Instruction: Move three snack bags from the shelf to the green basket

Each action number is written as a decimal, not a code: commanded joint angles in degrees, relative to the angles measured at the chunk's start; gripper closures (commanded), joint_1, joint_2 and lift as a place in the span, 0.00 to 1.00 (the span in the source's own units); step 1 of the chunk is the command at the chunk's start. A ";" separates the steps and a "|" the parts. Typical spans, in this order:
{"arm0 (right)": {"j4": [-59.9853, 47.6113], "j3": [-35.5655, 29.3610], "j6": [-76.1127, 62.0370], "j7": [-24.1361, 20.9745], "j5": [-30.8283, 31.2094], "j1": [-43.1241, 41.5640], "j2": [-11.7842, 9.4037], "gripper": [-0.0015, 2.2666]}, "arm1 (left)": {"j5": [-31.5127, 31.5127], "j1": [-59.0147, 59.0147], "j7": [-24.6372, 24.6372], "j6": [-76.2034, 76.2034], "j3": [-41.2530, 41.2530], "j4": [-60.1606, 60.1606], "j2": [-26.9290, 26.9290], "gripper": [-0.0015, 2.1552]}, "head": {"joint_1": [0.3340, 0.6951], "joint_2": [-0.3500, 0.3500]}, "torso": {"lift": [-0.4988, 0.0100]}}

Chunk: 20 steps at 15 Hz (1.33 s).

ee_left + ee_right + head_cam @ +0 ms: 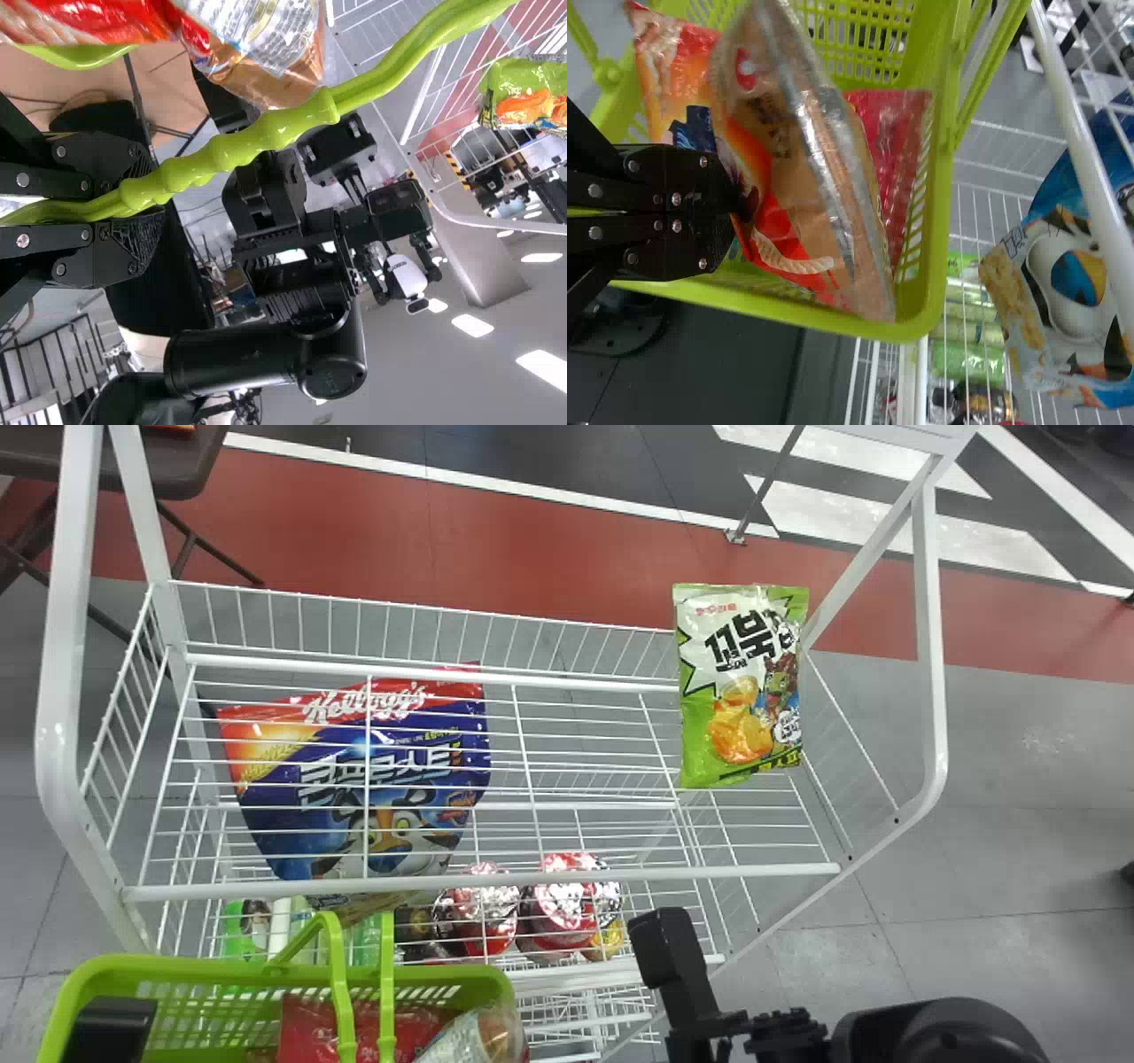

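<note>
The brown snack bag (824, 168) is at the basket's right end, with its silvery seam facing the right wrist camera and its body tilted over the contents. The right hand (735, 190) is clenched on its edge, above the opening. Beside and behind it in the green basket (452, 981) are 2 more bags: a plain red one (893, 133) by the shelf-side wall and an orange one (664, 75) farther left. The left hand (146, 205) grasps the green handle (257, 137).

Just beyond the basket stands the white wire shelf (532, 881). Its upper tier carries a blue cereal bag (354, 779) on the left and a green snack bag (744, 691) on the right, well apart from each other. On the lower tier sit red-topped containers (567, 908), with green bottles (365, 943) to their left. A brown table (182, 469) stands past the shelf's left end.
</note>
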 commanded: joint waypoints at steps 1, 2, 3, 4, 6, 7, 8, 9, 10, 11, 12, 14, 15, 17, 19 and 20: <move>-0.47 2.15 0.65 -0.20 3.58 -0.24 -0.84 0.99 | 0.00 -0.01 -0.03 0.00 0.17 0.01 0.01 0.85 | 1.00 0.00 | 0.90; -1.53 2.06 0.65 -0.20 3.58 -0.07 -1.02 0.95 | 0.00 -0.01 0.06 0.00 0.17 0.01 -0.08 0.85 | 1.00 0.00 | 0.90; -3.99 0.74 0.65 -0.20 3.49 0.90 -1.02 0.82 | 0.00 -0.10 0.06 0.00 0.17 0.01 0.01 0.85 | 1.00 0.00 | 0.90; -7.15 -0.58 0.65 -0.20 3.40 2.04 -1.02 0.51 | 0.00 -0.10 0.06 0.00 0.17 0.09 0.01 0.85 | 1.00 0.00 | 0.90; -13.66 -4.00 0.65 0.07 3.31 3.36 -0.84 0.00 | 0.00 -0.19 0.14 0.00 0.08 0.09 -0.08 0.85 | 1.00 0.00 | 0.90; -15.94 -5.41 0.65 0.86 3.40 3.45 -0.84 0.00 | 0.00 -0.19 0.06 0.18 0.08 0.01 0.01 0.85 | 1.00 0.00 | 0.90; -17.53 -6.38 0.65 2.00 3.49 3.45 -0.84 0.01 | 0.00 -0.19 0.06 0.00 -0.01 0.01 0.01 0.85 | 1.00 0.00 | 0.90; -18.84 -7.78 0.65 4.46 3.49 3.45 -0.58 0.02 | 0.00 -0.19 0.06 0.00 -0.01 0.01 0.01 0.85 | 1.00 0.00 | 0.90; -20.51 -9.19 0.65 5.87 3.49 3.45 -0.14 0.02 | 0.00 -0.19 -0.03 0.18 -0.01 0.01 0.01 0.85 | 1.00 0.00 | 0.90; -22.27 -10.68 0.65 6.57 3.49 3.45 0.48 0.02 | 0.00 -0.19 -0.03 0.18 -0.01 0.01 0.01 0.85 | 1.00 0.00 | 0.90; -24.12 -12.79 0.65 8.77 3.49 3.45 1.27 0.02 | 0.09 -0.19 -0.03 0.00 0.08 0.01 0.01 0.85 | 1.00 0.00 | 0.90; -26.40 -15.69 0.65 14.13 6.21 4.94 3.20 0.03 | 0.09 -0.19 -0.12 0.00 0.17 0.09 0.01 0.85 | 1.00 0.00 | 0.90; -26.58 -15.60 0.65 15.80 9.55 5.47 4.08 0.03 | 0.09 -0.19 -0.12 0.00 0.08 0.18 0.01 0.85 | 1.00 0.00 | 0.90; -25.44 -12.70 -2.63 15.98 16.85 6.44 4.78 0.03 | 0.09 -0.36 -0.03 -0.35 0.08 0.53 0.01 0.85 | 1.00 0.00 | 0.90; -23.24 -7.69 -19.16 18.26 25.28 9.07 5.66 0.03 | 0.09 -0.71 0.06 -1.41 -0.01 1.41 0.01 0.85 | 1.00 0.00 | 0.90; -21.13 -4.88 -28.12 19.31 29.42 10.57 5.84 0.04 | 0.18 -0.98 0.06 -1.58 -0.09 2.12 0.01 0.85 | 1.00 0.00 | 0.90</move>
